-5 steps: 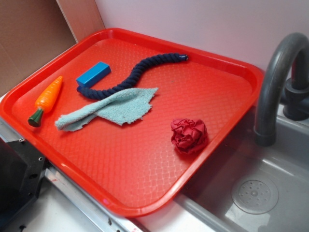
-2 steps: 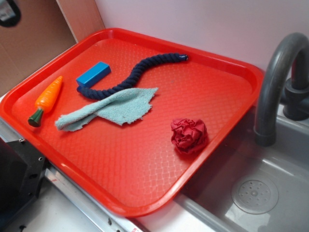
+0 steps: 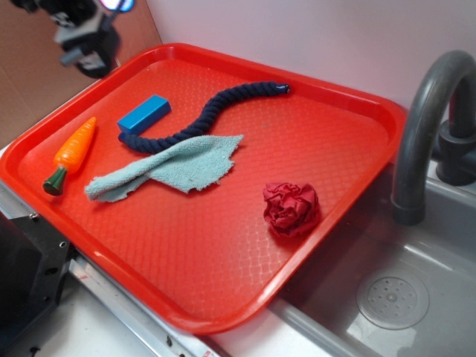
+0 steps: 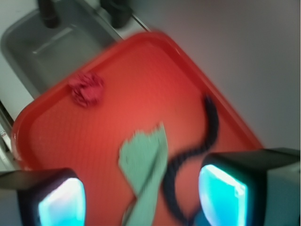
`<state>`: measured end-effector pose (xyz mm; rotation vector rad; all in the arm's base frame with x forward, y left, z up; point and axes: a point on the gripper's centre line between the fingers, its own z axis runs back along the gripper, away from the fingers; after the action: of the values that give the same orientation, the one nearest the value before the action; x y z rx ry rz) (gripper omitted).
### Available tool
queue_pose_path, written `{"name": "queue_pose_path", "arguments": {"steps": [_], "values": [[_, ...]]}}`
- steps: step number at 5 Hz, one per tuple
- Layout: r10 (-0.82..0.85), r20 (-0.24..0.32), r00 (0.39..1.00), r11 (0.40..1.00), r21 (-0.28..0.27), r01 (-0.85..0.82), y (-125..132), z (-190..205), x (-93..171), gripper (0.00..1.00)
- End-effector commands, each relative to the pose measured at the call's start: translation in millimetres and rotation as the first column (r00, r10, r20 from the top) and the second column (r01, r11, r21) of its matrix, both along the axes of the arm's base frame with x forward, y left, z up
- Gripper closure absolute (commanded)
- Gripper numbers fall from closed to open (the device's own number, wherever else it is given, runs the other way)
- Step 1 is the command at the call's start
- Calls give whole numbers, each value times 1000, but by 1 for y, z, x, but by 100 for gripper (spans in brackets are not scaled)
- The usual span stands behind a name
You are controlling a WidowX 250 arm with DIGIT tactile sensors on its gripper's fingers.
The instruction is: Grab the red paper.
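Hovering high over the tray's (image 3: 223,312) far-left corner, the gripper (image 3: 88,41) hangs with jaws spread and empty — nothing grabbed yet — while the red paper (image 3: 291,209) sits well apart near the tray's sink-side edge.
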<state>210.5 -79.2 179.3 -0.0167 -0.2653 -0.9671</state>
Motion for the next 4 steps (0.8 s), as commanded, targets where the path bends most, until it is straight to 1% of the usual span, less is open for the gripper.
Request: {"name": "queue_pose_path", "arguments": {"steps": [1, 2, 3, 4], "values": [[-307, -14, 952, 952, -10, 307, -46, -34, 22, 0], [-417, -66, 907, 908, -82, 411, -64, -59, 26, 0], [-480, -140, 866, 876, -123, 466, -97, -77, 13, 0], [-506, -192, 841, 862, -121, 492, -120, -94, 2, 0]]}}
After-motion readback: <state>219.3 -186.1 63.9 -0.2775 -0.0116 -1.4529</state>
